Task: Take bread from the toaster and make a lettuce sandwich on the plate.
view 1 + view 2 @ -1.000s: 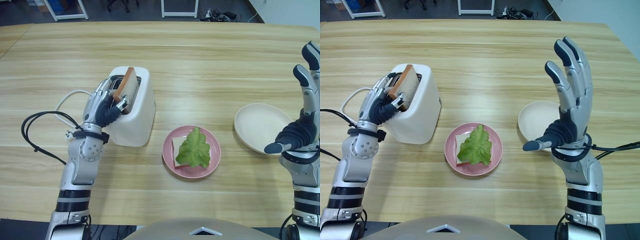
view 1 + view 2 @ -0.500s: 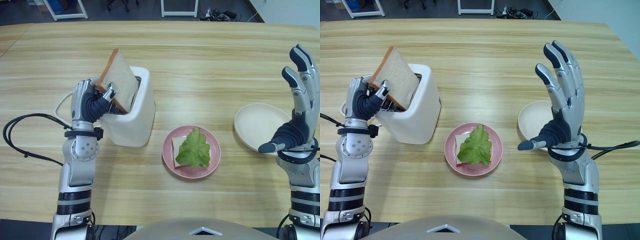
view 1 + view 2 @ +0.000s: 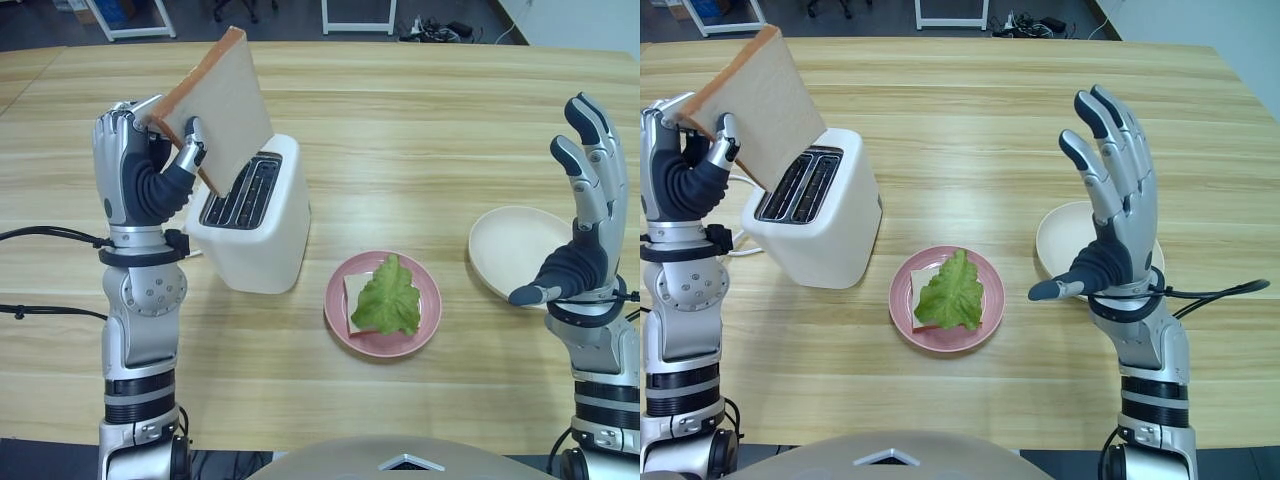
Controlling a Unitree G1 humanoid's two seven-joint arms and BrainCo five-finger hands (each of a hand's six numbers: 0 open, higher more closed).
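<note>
- My left hand is closed on the slice of bread. It grips the slice by its lower left corner and holds it tilted in the air above the toaster, clear of the slots.
- The pink plate sits just to the right of the toaster. It holds a lettuce leaf lying on a bottom slice that peeks out at the left.
- I judge the step in hand to be carrying this top slice over and laying it on the lettuce.
- The grip is only on one corner, so I would travel slowly. A quick swing could let the slice pivot or tear in my fingers.
- I would stay high enough to pass over the toaster's right edge, then come down once I am above the plate.
- Before release I would turn the wrist so the slice lies flat, with its edges lined up to the bottom slice.
- I would lower until the bread touches the leaf and only then let go. Dropping it from height could push the lettuce off or land it crooked.
- My right hand is empty, its fingers spread and raised over the near side of the cream dish. I would leave it there, well clear of the pink plate.
</note>
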